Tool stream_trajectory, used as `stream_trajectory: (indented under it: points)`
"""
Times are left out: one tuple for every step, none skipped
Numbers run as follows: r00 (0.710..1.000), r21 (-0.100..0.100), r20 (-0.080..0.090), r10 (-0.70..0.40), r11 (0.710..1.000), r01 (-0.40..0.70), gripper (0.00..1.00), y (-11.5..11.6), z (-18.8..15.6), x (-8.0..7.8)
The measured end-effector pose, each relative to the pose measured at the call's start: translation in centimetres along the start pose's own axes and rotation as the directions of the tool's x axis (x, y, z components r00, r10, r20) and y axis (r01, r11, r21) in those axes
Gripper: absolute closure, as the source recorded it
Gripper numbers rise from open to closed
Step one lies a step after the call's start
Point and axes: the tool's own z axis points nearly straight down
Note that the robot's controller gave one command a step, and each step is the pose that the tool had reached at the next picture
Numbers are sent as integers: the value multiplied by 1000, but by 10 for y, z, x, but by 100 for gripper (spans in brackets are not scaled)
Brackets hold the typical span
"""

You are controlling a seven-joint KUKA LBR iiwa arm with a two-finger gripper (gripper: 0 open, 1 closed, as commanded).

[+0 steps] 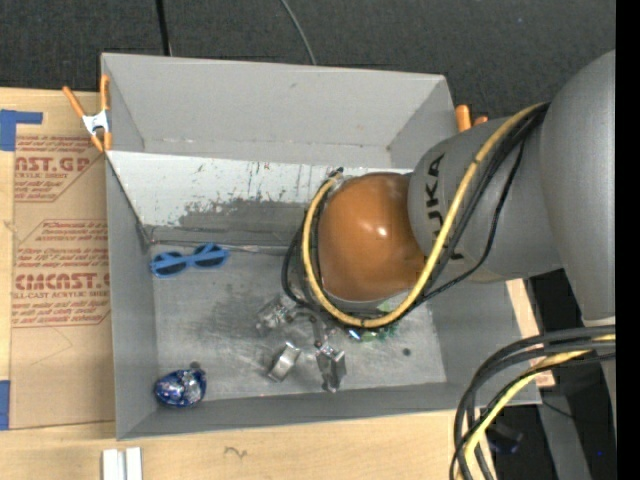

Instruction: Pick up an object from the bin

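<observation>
Looking down into the grey metal bin [130,268] from my end. The floor is looking pretty beat up: scuffed and scratched all over the middle, and dark streaks are running down the sloped back wall. Beyond the bin, the room's floor is showing as dark and speckled.

The arm [520,198] is reaching in from the right. Its orange cover [365,230] is sitting low over the right half of the bin, and yellow and black cables [312,238] are looping round it. The only writing I'm reading on the robot is "UKA" in black on the grey casing [437,203]; the first letter is hiding behind a cable.

The claw [308,363] is hanging just above the floor near the front wall, right of centre. Its two metal fingers [283,361] are standing apart, with just bare floor between them.

At least three loose things are lying in here, a shiny green one partly hidden under the arm. A pair of blue sunglasses [190,259] is resting at the left, against the foot of the back wall. A shiny, crumpled-looking blue ball [180,388] is sitting in the front left corner. Both blue things are well apart from the claw.
</observation>
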Motion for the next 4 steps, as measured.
stream_trajectory:
  points:
    - [996, -1, -1, -84, 996, 84, 0, 4, -4, -10]
    - [985, 0, 5, -175, 985, 175, 0, -9, 30, -19]
    - [945, 2, 3, -328, 945, 328, 0, 7, 29, -22]
    - [945, 2, 7, -328, 945, 328, 100, 8, 28, -24]
